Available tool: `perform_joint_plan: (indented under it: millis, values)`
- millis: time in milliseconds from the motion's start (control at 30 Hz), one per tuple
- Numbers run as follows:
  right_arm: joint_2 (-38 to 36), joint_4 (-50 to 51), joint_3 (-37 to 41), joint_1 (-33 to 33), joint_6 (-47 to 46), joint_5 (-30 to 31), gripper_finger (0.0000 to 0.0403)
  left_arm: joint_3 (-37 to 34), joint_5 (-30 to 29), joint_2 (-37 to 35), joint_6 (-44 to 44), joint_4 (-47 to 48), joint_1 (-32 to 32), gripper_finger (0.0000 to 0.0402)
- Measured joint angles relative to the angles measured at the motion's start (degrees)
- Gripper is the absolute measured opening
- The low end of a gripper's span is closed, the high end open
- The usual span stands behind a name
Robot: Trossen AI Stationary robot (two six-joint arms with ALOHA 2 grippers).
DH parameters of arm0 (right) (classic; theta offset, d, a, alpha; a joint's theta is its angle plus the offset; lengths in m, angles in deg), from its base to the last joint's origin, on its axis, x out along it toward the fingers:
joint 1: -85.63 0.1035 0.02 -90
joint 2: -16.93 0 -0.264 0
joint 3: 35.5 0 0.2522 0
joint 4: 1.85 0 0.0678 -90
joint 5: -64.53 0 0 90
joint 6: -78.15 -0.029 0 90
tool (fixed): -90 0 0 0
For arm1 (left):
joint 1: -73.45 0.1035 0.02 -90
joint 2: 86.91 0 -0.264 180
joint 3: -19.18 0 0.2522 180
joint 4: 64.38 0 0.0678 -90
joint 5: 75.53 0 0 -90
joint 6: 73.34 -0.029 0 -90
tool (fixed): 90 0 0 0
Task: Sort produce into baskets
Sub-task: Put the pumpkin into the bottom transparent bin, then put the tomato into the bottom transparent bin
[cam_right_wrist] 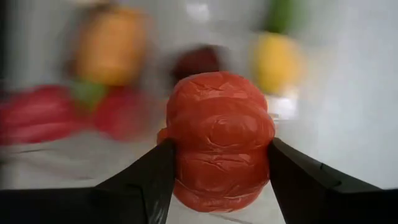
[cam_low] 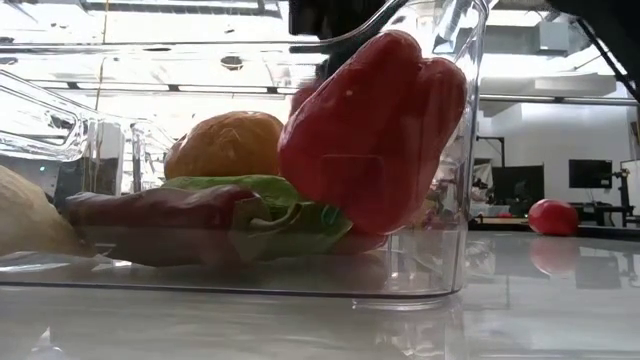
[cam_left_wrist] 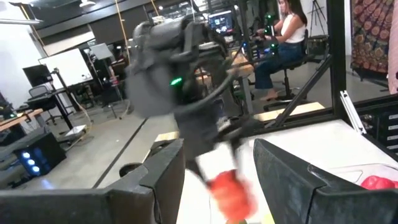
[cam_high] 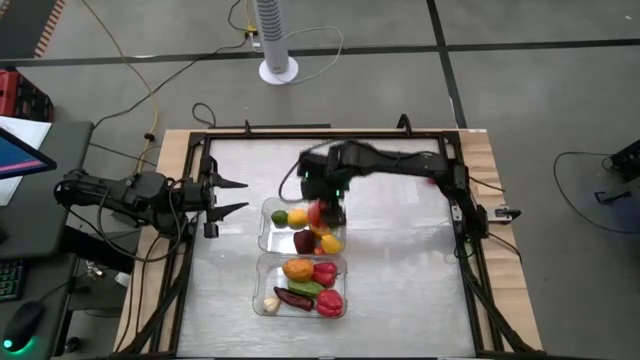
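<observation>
Two clear tubs lie one behind the other in the middle of the table. The far tub [cam_high: 265,235] holds yellow, green and dark red pieces. The near tub [cam_high: 258,285] holds an orange piece, a red pepper [cam_low: 375,130], a green piece, a dark chili and a garlic bulb [cam_high: 270,303]. My right gripper [cam_high: 322,212] hangs over the far tub, shut on a red ribbed tomato-like piece [cam_right_wrist: 219,140]. My left gripper [cam_high: 240,196] is open and empty, left of the tubs. My right gripper pinches the red piece's two opposite sides [cam_right_wrist: 177,155] between its two fingers, coming from above and pointing down. The piece is lifted clear over the far tub's contents; it also shows in the left wrist view [cam_left_wrist: 230,186].
One red piece [cam_low: 553,216] lies loose on the table, right of the tubs toward the far side. Dark frame rails run along the table's left, right and far edges. A white fan stand [cam_high: 278,68] is on the floor beyond the far edge. A person sits in the room behind.
</observation>
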Motion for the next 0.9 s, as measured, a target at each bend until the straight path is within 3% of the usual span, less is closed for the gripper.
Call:
perform_joint_plan:
  millis: [67,133,267,433,567,900]
  values:
    - [-0.09,0.32,-0.27,3.00,-1.35,-5.49,0.0252,0.00,-0.02,0.00,0.07,-0.08,0.00,0.0178]
    - [-0.05,0.94,-0.21,6.58,-2.76,-6.52,0.0252,0.00,-0.04,0.00,0.34,-0.11,0.00,0.0178]
    - [0.18,0.52,0.25,13.76,-4.73,-5.15,0.0252,0.00,-0.04,0.00,0.47,-0.15,0.00,0.0178]
    - [0.53,-2.70,0.34,20.16,-10.15,1.57,0.0259,0.00,-0.06,0.04,1.42,-0.24,0.00,0.0178]
    - [0.48,-5.07,0.32,22.16,-14.42,5.74,0.0288,0.00,-0.06,0.04,1.78,-0.26,0.00,0.0178]
    - [0.31,-0.10,-0.26,22.92,-19.37,5.89,0.0365,0.00,-0.06,0.04,1.99,0.15,0.00,0.0178]
